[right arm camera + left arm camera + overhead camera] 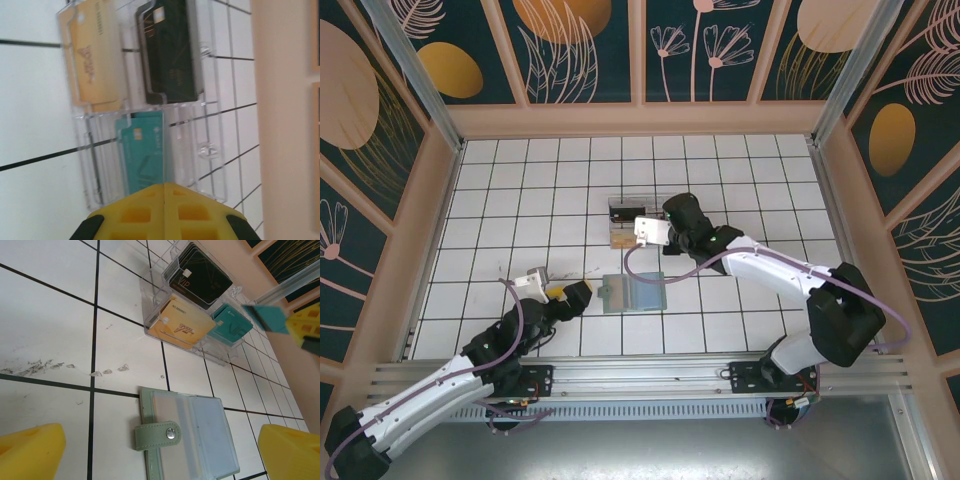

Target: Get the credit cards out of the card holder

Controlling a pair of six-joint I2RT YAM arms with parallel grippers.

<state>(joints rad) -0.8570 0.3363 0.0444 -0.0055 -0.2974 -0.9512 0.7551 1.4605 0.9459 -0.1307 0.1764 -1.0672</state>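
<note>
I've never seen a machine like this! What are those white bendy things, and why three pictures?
Those are two robot arms, the left arm and right arm, bolted to a tiled table. One picture looks down from above; the other two come from wrist cameras. On the table lie an open green card holder and a clear tray of cards. The left gripper is open, holding nothing. The right gripper is shut on what looks like a teal card above the tray.

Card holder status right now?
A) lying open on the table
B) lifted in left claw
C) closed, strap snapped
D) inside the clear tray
A: the card holder lies opened flat on the table, strap unsnapped, both inner panels showing.
</note>
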